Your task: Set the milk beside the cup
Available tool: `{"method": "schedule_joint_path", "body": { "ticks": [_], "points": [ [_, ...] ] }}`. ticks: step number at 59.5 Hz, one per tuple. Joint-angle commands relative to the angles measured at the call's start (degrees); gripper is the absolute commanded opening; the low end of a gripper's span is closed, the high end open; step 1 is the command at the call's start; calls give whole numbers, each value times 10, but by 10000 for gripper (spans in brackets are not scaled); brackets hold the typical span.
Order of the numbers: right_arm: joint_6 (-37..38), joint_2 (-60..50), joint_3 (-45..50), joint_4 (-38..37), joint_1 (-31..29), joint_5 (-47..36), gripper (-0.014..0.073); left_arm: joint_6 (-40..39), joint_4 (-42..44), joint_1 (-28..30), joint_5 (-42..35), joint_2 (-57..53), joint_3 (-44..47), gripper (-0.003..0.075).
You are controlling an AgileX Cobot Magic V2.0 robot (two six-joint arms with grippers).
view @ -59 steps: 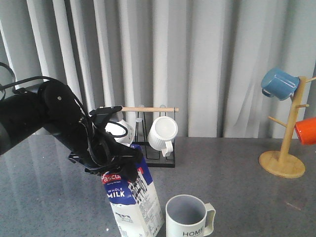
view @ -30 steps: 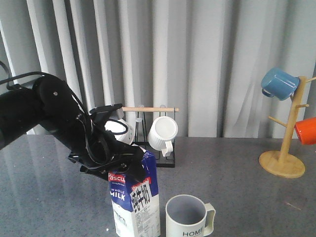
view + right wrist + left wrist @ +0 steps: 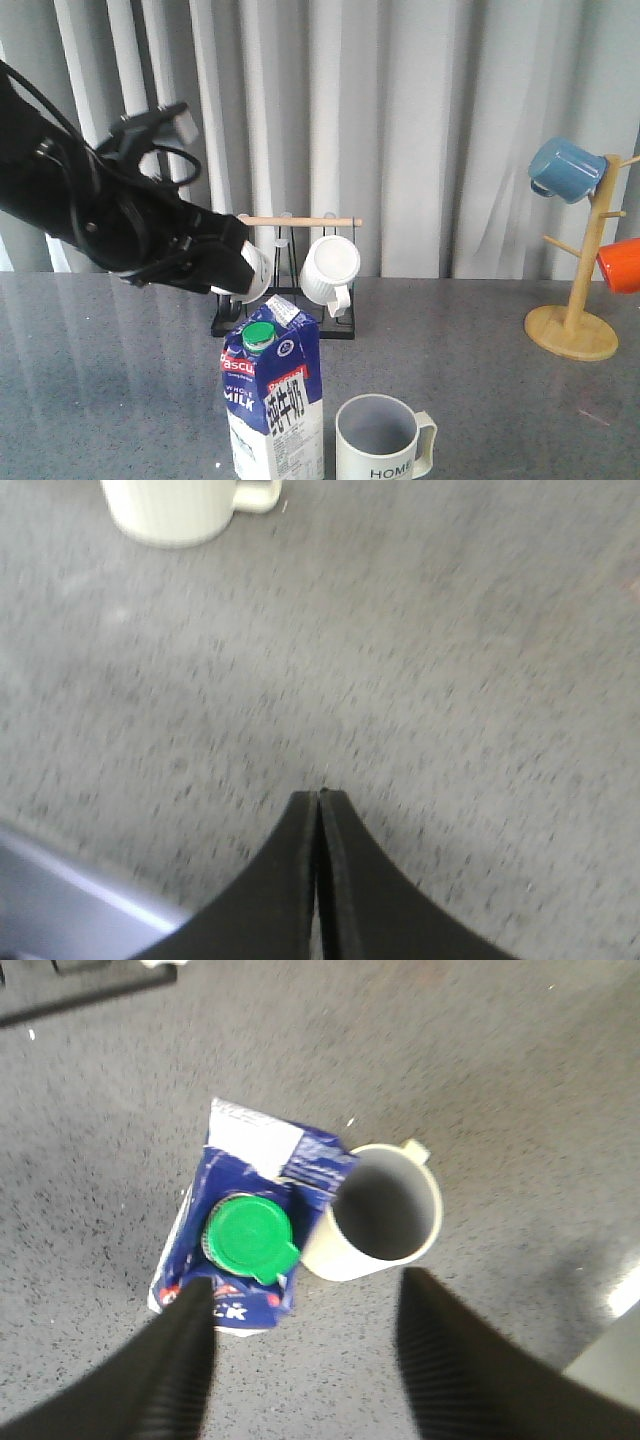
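Observation:
The milk (image 3: pixel 272 400) is a blue-and-white carton with a green cap. It stands upright on the grey table, just left of the cup (image 3: pixel 378 440), a pale mug lettered "HOME". My left gripper (image 3: pixel 232 265) is open and empty, raised above and a little to the left of the carton. In the left wrist view the milk (image 3: pixel 248 1235) and the cup (image 3: pixel 380 1210) stand side by side, touching or nearly so, beyond my open left gripper (image 3: pixel 305 1285). My right gripper (image 3: pixel 320 796) is shut and empty over bare table. It does not show in the front view.
A black rack (image 3: pixel 285 325) with a wooden bar holds white ribbed mugs (image 3: pixel 330 268) behind the milk. A wooden mug tree (image 3: pixel 575 320) at the right carries a blue mug (image 3: pixel 565 168) and an orange mug (image 3: pixel 620 265). The bottom of the pale cup shows in the right wrist view.
My left gripper let go of the milk and rose up and to the left. The carton went from tilted to upright beside the cup.

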Motion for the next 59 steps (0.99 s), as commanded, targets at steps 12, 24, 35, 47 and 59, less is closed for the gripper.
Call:
{"method": "schedule_joint_path", "body": {
  "ticks": [12, 24, 35, 47, 59],
  "points": [
    [121, 3, -17, -139, -2, -133, -4, 8, 7, -3, -2, -150, -13, -8],
    [127, 3, -17, -144, -2, -130, -4, 12, 19, -3, -2, -242, -13, -8],
    [127, 3, -17, -144, -2, -130, -4, 11, 57, -3, -2, -317, -13, -7],
    [127, 3, -17, -144, -2, -130, -4, 12, 63, -3, -3, -370, -13, -7],
    [127, 3, -17, -144, -2, -130, -4, 12, 62, -3, -3, -396, -13, -7]
  ]
}}
